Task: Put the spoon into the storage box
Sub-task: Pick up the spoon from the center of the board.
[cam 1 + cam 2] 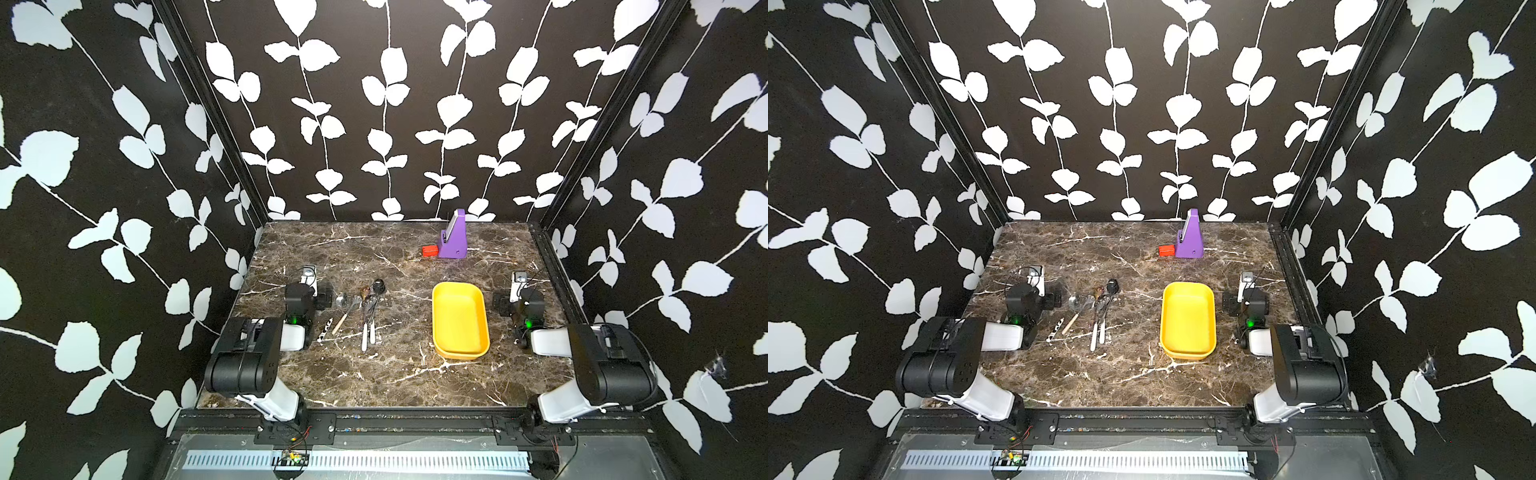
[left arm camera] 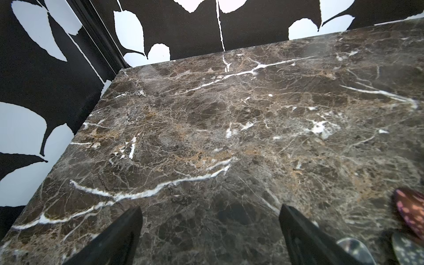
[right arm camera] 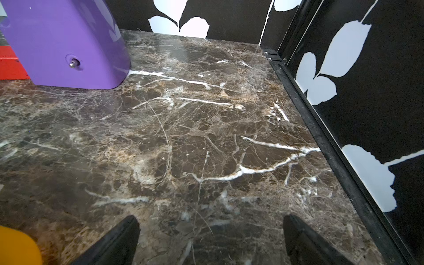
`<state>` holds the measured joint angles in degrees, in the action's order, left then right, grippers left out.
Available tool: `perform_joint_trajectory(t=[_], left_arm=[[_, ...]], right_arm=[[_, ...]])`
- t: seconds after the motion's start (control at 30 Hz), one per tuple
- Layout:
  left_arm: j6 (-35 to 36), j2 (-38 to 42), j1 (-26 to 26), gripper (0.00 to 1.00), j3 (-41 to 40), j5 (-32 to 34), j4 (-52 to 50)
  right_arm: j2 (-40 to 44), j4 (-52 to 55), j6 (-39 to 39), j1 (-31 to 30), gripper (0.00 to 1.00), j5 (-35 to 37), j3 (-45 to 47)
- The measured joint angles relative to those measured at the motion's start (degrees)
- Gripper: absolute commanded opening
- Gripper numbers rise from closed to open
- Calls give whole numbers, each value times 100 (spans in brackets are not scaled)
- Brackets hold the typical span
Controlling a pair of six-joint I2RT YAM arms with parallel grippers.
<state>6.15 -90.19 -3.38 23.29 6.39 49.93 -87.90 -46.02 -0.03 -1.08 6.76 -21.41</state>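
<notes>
Spreading wide, the fingers [image 2: 119, 238] of my left gripper [image 2: 210, 207] stand fully apart over the bare marble table [image 2: 206, 128], gripping and touching nothing. My right gripper [image 3: 210, 216] is the same (jaws wide, nothing between them), near the purple stand [image 3: 68, 41] and the red block [image 3: 9, 64]. The spoons [image 1: 368, 316] lie clustered on the table, between my left arm and the yellow storage box [image 1: 459, 320], outside it. In both top views a dark finger of each gripper shows beside my wrist. My left wrist view shows only cut-off spoon bowls [image 2: 408, 208] at the frame edge. The spoons overlap, perhaps four or five. My right wrist view catches one blurred corner of the box.
</notes>
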Motion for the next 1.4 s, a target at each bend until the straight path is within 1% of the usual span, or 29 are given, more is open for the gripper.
perform_joint_trajectory(t=[0.67,0.8,0.87,0.93,1.0,1.1,1.2,1.27,1.3,1.33,1.4], left_arm=[[-2,0,0,99,0,4,0],[-68,122,0,98,-20,223,-83],[-111,538,0,98,-20,339,-466],[-188,1209,0,98,-9,404,-938],[-332,2000,0,98,42,424,-1333],[-697,2852,-2,98,299,496,-2105],[-1287,3373,0,99,669,785,-3016],[-1869,3582,0,99,872,1154,-3694],[-2210,3672,11,99,942,1346,-4068],[-2396,3722,28,98,957,1447,-4295],[-2697,3823,79,98,957,1491,-4771]], right_arm=[[0,-2,2,4,99,-24,0],[0,-9,13,90,99,-177,0],[0,-31,52,131,99,-186,0],[72,46,164,142,99,-9,0],[413,555,278,142,99,236,-59],[1196,1445,610,149,99,518,-393],[2052,2031,1062,153,99,566,-809],[2437,2317,1325,153,99,533,-1064],[2592,2441,1565,153,99,566,-1169],[2699,2559,1812,153,99,623,-1233],[2879,2861,2293,181,99,669,-1281]])
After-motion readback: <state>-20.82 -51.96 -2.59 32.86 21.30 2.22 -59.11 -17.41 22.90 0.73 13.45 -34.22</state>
